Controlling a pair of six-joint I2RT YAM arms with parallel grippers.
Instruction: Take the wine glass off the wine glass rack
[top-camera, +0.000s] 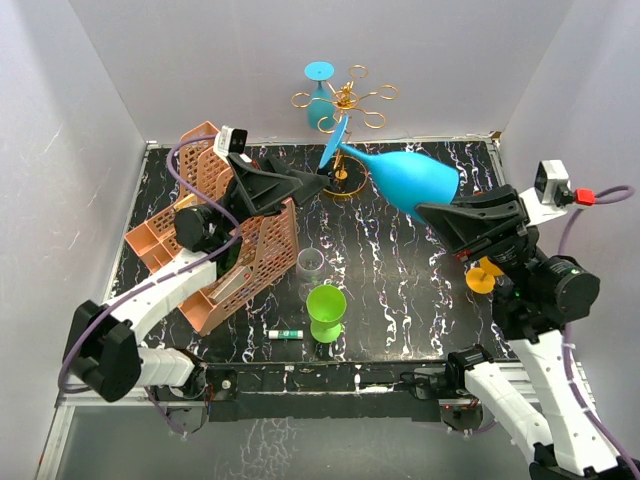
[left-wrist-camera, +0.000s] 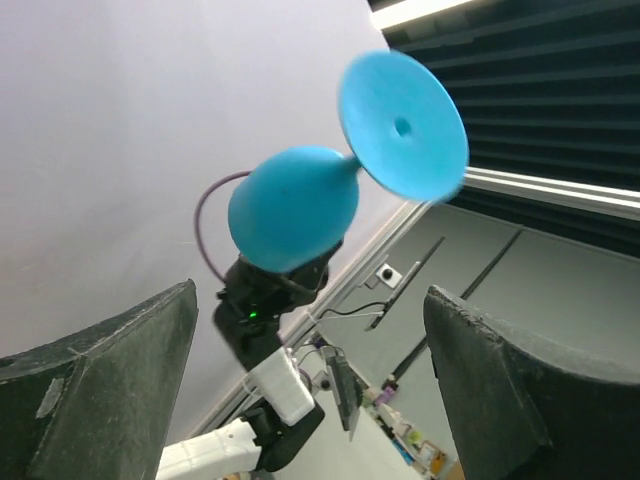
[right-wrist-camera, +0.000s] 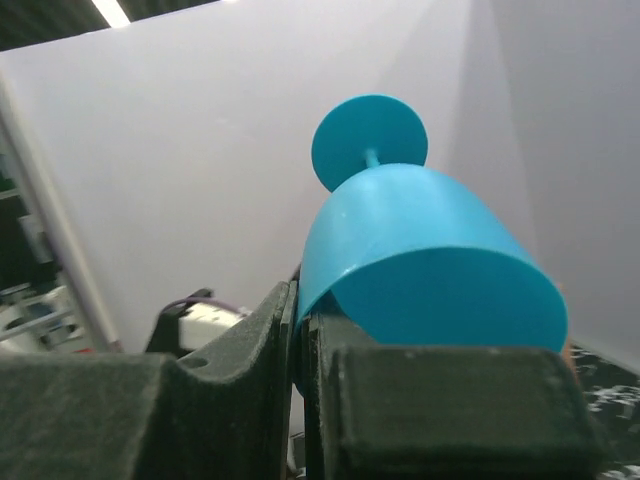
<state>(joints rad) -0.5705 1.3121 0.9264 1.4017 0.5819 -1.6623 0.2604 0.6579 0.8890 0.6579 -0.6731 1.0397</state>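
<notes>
Above tabletop: wine glass tilted, clear of rack
Right hand: clamped on bowl rim to take over from left
Left hand: released, by foot

A pink mesh organizer lies beside a clear cup, green goblet and small white tube.

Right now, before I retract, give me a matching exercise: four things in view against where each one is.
Things:
1 tilted blue wine glass
2 other blue glass
3 green cup
4 pink organizer

Places:
A left side of the table
B in the right end effector
C upright, near the front edge
D on the gold rack

Pairs: 1-B, 2-D, 3-C, 4-A
</notes>
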